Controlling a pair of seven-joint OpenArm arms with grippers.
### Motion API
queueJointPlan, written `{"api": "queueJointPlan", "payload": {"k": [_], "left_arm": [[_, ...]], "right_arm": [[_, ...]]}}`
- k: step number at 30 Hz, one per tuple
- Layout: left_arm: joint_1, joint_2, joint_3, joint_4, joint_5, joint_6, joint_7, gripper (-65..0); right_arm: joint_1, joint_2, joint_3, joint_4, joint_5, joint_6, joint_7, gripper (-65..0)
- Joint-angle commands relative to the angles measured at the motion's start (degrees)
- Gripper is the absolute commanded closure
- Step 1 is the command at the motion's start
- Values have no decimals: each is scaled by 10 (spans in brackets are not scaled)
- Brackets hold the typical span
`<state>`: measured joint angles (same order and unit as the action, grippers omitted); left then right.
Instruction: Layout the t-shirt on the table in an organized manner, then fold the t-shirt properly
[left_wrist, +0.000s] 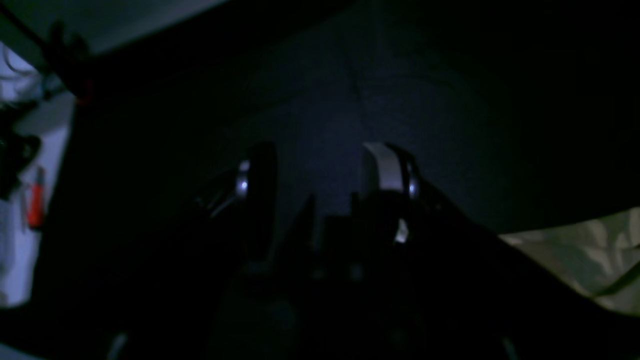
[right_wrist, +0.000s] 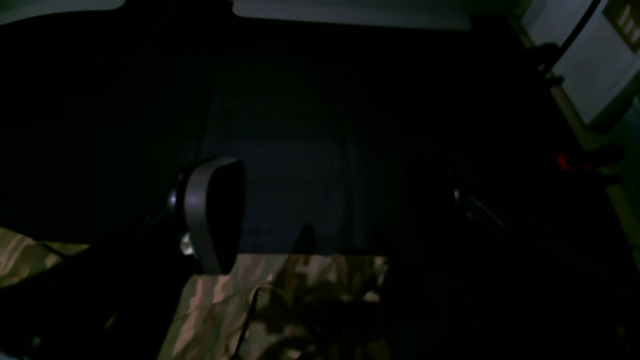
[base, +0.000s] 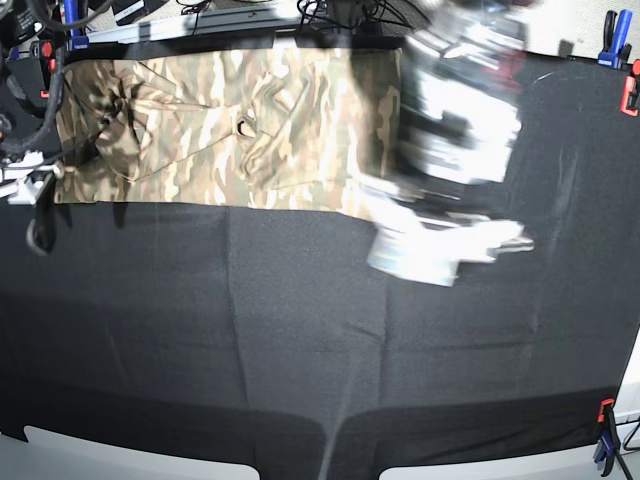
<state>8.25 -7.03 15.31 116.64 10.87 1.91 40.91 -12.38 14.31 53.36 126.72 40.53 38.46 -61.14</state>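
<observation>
Where the matte black table (base: 300, 340) meets its far edge in the base view, the t-shirt (base: 230, 125) lies as a long folded band, camouflage in tan, olive and cream, running from the left side toward the middle. Its surface shows creases and a small dark-edged opening near its centre.

Item, left gripper (left_wrist: 325, 175): seen from its wrist camera, two fingers stand apart with bare black cloth between them; nothing is grasped. A corner of the camouflage fabric shows at the lower right of that view, clear of the fingers. In the base view this arm is a motion-blurred white and grey mass on the right, overlapping the band's right end; its jaws cannot be made out there.

Item, right gripper (right_wrist: 330, 210): in its wrist view one grey-edged finger (right_wrist: 212, 215) stands at the left and the other is barely visible in the dark at the right, spread wide, holding nothing. The shirt's straight edge lies just below the gap between them. In the base view this arm sits at the left edge by the band's left end.

Item, clamps: red and blue clamps (base: 612, 30) grip the table edges at the far right corner, and another clamp (base: 604, 440) at the near right.
</observation>
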Motion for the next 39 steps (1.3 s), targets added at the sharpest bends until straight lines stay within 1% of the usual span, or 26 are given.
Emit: {"api": "queueJointPlan", "payload": {"k": [1, 4, 6, 8, 10, 13, 18, 23, 24, 25, 27, 29, 30, 32, 33, 37, 39], "left_arm": [[-5, -3, -7, 12, -17, 0, -15, -250], [-10, -12, -16, 12, -59, -10, -17, -250], [-13, -13, -16, 12, -76, -24, -19, -250], [-18, -13, -16, 12, -100, -35, -19, -250], [-21, -13, -16, 12, -119, -37, -19, -250], [-21, -13, -16, 12, -142, -37, -19, -250], [-21, -13, -16, 12, -162, -39, -19, -250], [-21, -13, -16, 12, -176, -39, -19, -250], [-21, -13, -16, 12, -179, -39, -19, -250], [-21, -13, -16, 12, -181, -39, -19, -250], [-21, -13, -16, 12, -181, -39, -19, -250], [-21, -13, -16, 12, -181, -39, -19, -250], [-21, -13, -16, 12, -181, -39, -19, -250], [-21, -13, -16, 12, -180, -39, -19, -250], [-21, -13, -16, 12, -181, -39, -19, -250], [-21, -13, -16, 12, -180, -39, -19, -250], [-21, -13, -16, 12, -180, -39, -19, -250]], "right_arm": [[3, 9, 2, -10, 2, 2, 17, -475], [3, 12, 2, -80, 3, 10, 19, -475], [3, 23, 2, -143, 13, 15, 19, -475], [3, 43, 2, -207, 41, 15, 15, -475], [3, 66, 2, -263, 71, 15, 4, -475], [3, 105, 2, -335, 112, 15, -36, -475], [3, 163, 2, -432, 127, 15, -36, -474], [3, 203, 1, -518, 142, 15, -46, -474], [3, 209, -4, -535, 147, 15, -64, -474], [3, 215, -10, -552, 170, 15, -94, -474], [3, 224, -31, -583, 239, 15, -155, -474], [3, 231, -56, -612, 297, 15, -184, -474], [3, 234, -69, -622, 311, 15, -187, -474], [3, 235, -88, -629, 306, 15, -183, -474], [3, 235, -95, -629, 290, 15, -173, -474], [3, 237, -110, -629, 189, 15, -90, -474], [3, 236, -110, -629, 153, 15, -56, -474]]}}
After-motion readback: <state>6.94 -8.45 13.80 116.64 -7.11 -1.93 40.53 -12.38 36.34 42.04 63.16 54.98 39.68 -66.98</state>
